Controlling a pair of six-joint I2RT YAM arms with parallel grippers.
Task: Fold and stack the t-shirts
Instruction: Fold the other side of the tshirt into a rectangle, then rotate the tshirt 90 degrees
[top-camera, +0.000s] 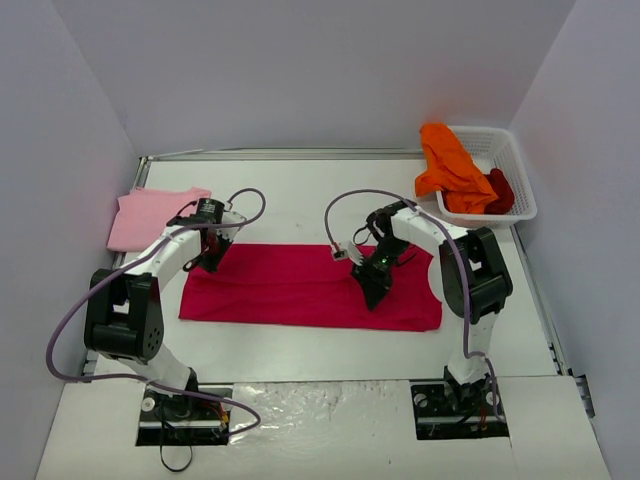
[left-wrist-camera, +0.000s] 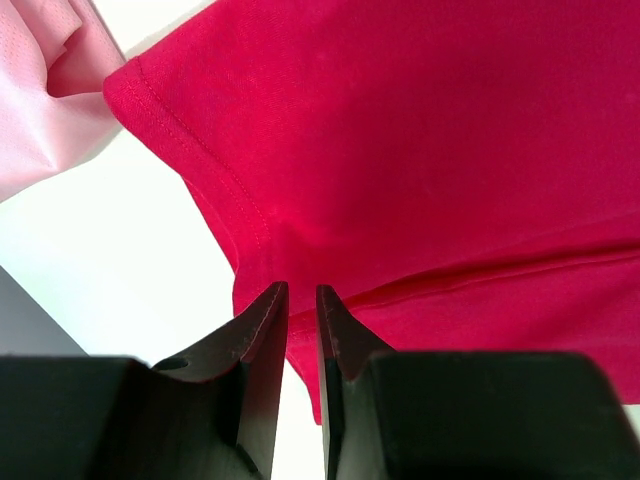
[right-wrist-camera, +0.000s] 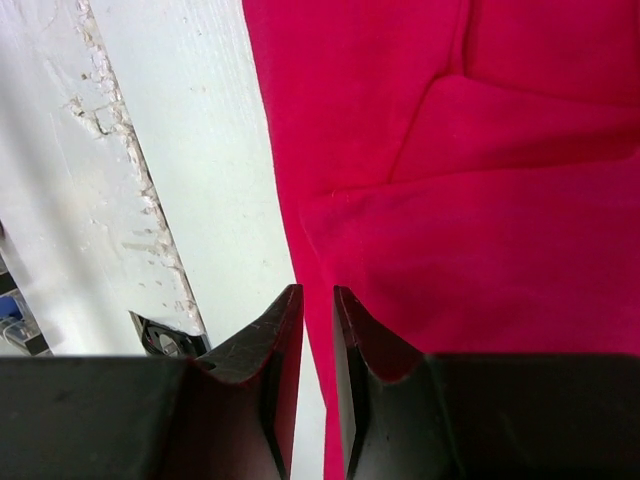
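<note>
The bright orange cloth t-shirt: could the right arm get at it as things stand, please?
Probably yes: the bright orange cloth t-shirt hangs over the rim of the white plastic mesh basket with nothing between it and the right arm. The jaws look shut but empty above the crimson-magenta cloth t-shirt and must open first.

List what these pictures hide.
- Top view: dark red cloth shirt, mostly hidden by bright orange cloth shirt and white plastic mesh basket.
- Left wrist view: pale pink cloth shirt, cut off by left edge.
- Wrist views: black fingers cover part of crimson cloth shirt.
</note>
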